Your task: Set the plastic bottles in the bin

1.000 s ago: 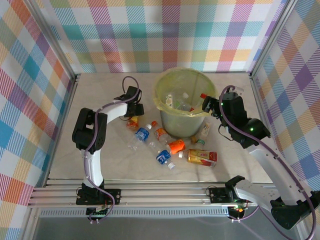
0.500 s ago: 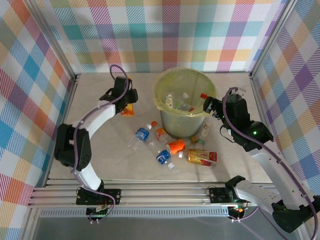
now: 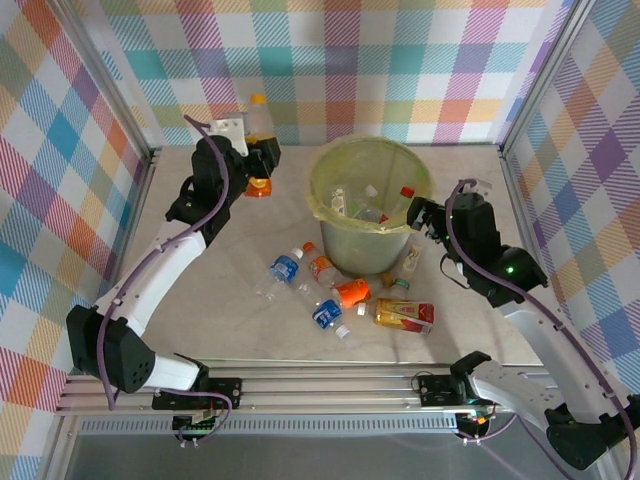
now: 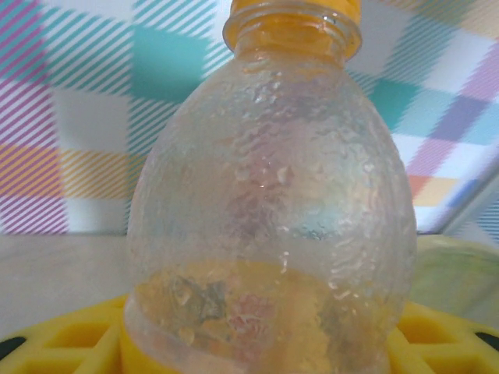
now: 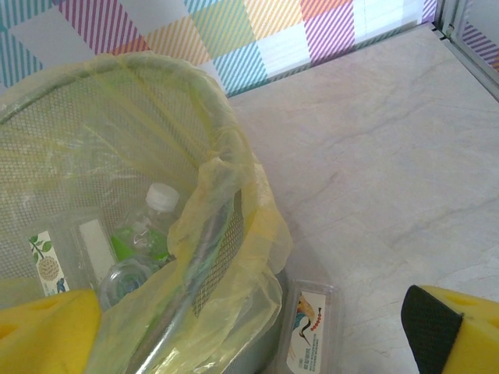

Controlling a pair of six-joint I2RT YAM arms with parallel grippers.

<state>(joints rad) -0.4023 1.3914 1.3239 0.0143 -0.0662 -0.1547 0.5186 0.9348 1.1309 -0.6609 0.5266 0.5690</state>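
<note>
Bottle [image 4: 269,202] cap top beyond frame edge

A clear, orange-capped bottle [image 4: 269,195], a pale-green bin [image 3: 350,255] with yellowish liner [image 3: 322,205], pastel plaid walls [image 3: 330,70], a beige marbled table [image 3: 230,310].

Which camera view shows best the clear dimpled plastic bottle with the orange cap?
The left wrist view: the clear dimpled plastic bottle with the orange cap stands close up, its texture and neck plain. The top external view gives it small, held up in the left hand near the back wall.
</note>
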